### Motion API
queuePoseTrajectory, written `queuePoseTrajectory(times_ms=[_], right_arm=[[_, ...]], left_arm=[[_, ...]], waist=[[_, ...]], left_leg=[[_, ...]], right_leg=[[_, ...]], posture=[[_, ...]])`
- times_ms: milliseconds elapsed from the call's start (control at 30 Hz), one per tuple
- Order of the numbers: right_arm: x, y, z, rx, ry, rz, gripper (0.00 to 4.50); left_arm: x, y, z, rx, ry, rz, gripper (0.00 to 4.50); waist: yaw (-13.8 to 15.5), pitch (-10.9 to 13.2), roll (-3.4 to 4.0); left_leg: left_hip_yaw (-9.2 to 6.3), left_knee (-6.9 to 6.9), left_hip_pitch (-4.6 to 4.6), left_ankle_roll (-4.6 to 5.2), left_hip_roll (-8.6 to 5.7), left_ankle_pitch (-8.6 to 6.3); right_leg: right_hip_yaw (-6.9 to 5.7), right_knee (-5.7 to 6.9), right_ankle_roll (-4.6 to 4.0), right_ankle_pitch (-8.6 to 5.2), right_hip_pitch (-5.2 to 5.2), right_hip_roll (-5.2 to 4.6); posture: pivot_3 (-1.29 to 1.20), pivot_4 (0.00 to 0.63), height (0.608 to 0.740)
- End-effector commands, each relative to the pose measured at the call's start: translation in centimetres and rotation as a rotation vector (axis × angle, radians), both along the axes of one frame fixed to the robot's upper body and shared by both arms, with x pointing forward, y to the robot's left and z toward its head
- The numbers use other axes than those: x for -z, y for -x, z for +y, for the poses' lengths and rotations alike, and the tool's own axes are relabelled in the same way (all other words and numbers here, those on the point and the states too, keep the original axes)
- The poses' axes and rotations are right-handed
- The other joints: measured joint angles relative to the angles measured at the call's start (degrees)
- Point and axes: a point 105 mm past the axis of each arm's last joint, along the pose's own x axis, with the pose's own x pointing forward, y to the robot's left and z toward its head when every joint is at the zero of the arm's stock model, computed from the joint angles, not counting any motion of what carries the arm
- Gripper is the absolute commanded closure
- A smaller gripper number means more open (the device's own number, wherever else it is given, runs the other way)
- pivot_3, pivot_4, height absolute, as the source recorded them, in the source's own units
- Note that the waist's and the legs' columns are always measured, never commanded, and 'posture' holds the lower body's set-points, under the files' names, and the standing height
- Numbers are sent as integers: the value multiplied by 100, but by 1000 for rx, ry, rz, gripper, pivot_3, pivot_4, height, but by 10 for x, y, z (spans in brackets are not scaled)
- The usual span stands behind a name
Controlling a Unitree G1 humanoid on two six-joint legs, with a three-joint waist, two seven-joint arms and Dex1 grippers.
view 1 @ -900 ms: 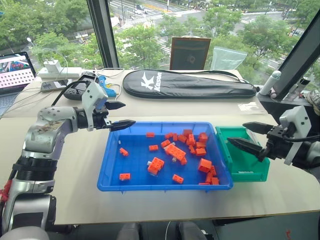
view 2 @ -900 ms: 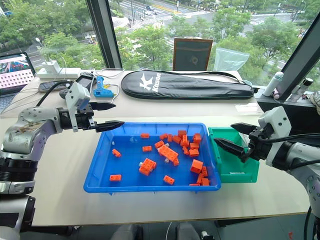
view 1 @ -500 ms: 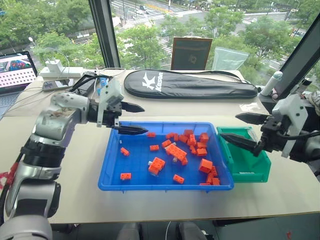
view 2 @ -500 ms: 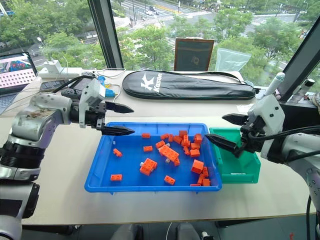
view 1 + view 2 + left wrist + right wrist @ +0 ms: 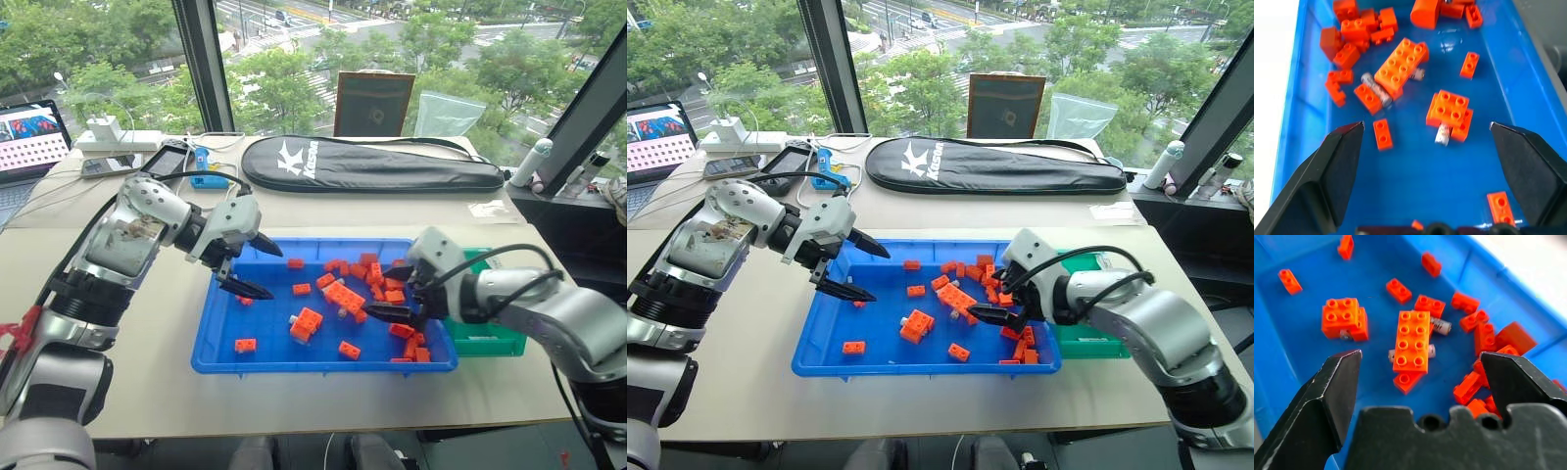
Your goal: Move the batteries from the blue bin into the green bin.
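Note:
The blue bin (image 5: 265, 328) lies in the middle of the table with several orange bricks (image 5: 343, 294) in it. Thin silver batteries lie among them: one (image 5: 1442, 133) pokes out from under a square brick, another (image 5: 1376, 89) lies slanted by the long brick, and one (image 5: 1440, 325) lies under that long brick. My left gripper (image 5: 275, 273) hangs open over the bin's left part. My right gripper (image 5: 379, 292) stands open over the bricks at the bin's right, empty. The green bin (image 5: 495, 333) is right of the blue one, partly hidden by my right arm.
A black racket bag (image 5: 367, 164) lies across the table behind the bins, with a framed board (image 5: 372, 103) at the window. A laptop (image 5: 29, 137), a power strip (image 5: 118, 142) and cables sit at the far left. Bare tabletop (image 5: 147, 343) runs along the front.
My right gripper has swung left from over the green bin to over the bricks in the blue bin. My left gripper has moved right and down into the bin's left part. Both stay open.

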Motion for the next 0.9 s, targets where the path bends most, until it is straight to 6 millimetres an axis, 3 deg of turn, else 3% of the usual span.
queuePoseTrajectory(times_ms=[33, 500, 667, 833, 900], right_arm=[[1, -10, 8, -7, 34, -20, 0], [22, -22, 28, -28, 54, 4, 0], [20, -25, 30, -27, 46, -14, 1286], [17, -28, 30, -22, 40, -37, 3134], [9, -28, 30, -19, 13, -46, 3393]], left_arm=[[-5, 9, 6, 0, -23, -20, 47], [-9, 23, 12, -67, -7, -24, 47], [-9, 24, 15, -74, -16, -19, 0], [-11, 23, 13, -69, -13, -14, 0], [-10, 24, 13, -63, -12, -6, 0]], waist=[[1, 0, 0], [9, 0, 0], [-6, 0, 0], [1, 0, 0], [1, 0, 0]], left_leg=[[0, 1, -3, 0, 0, 0], [-3, 5, -6, 0, 2, 0], [-3, 5, -5, 0, 3, 0], [-2, 5, -5, 0, 3, 0], [-2, 5, -5, 0, 3, 0]], right_leg=[[0, 1, 0, 0, -3, 0], [-5, 10, 1, -1, -6, 1], [-5, 12, 1, -1, -8, 3], [-5, 12, 1, -1, -8, 2], [-5, 12, 0, -1, -8, 2]], posture=[[0, 150, 740], [0, 150, 740], [0, 150, 740], [0, 150, 740], [0, 150, 740]])
